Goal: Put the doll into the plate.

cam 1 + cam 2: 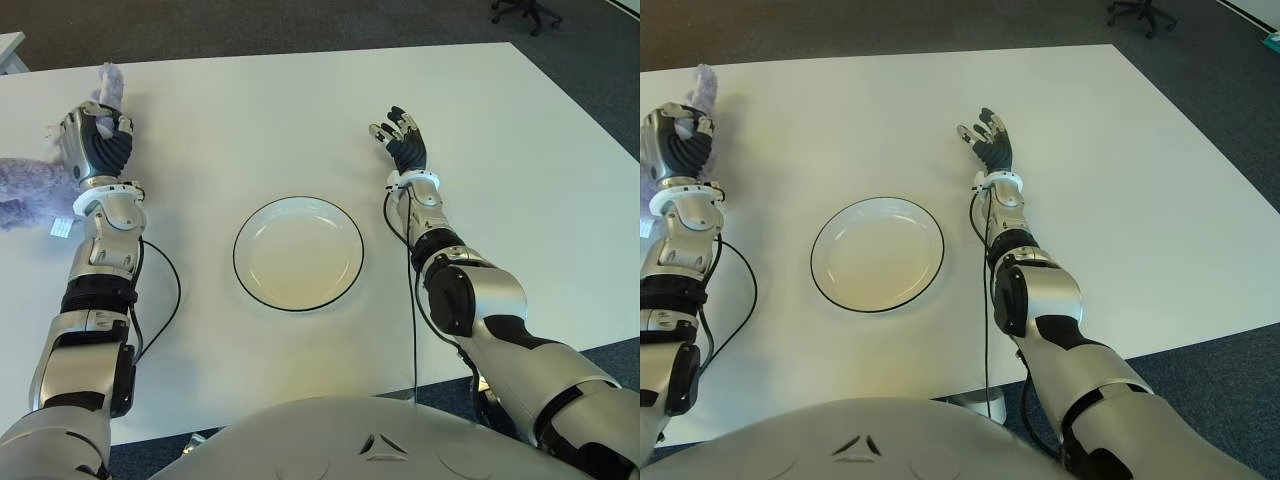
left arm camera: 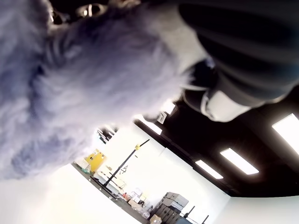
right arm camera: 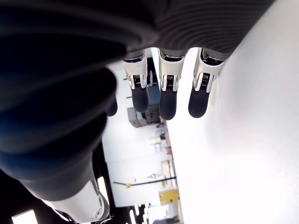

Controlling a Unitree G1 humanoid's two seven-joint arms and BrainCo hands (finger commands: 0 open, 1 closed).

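Left hand (image 1: 95, 140) clenched on the purple plush doll (image 1: 30, 190) at the table's (image 1: 300, 110) far left, well apart from the white plate (image 1: 298, 252). Doll's body stretched sideways, one limb poking up past the fingers. Right hand (image 1: 402, 135) beside the plate's right, fingers loosely spread, holding nothing.

Doll (image 1: 25, 190) cut off at edge

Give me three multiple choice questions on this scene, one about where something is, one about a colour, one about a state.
1. Where is the plate?
A. between the two arms
B. at the table's far edge
C. under the right hand

2. What colour is the doll?
A. green
B. red
C. purple

3. What is the right hand doing?
A. holding the plate
B. open, holding nothing
C. gripping the doll

Answers:
1 A, it sits on the table between them.
2 C, purple fur fills the left wrist view.
3 B, its fingers are spread; the left hand has the doll.
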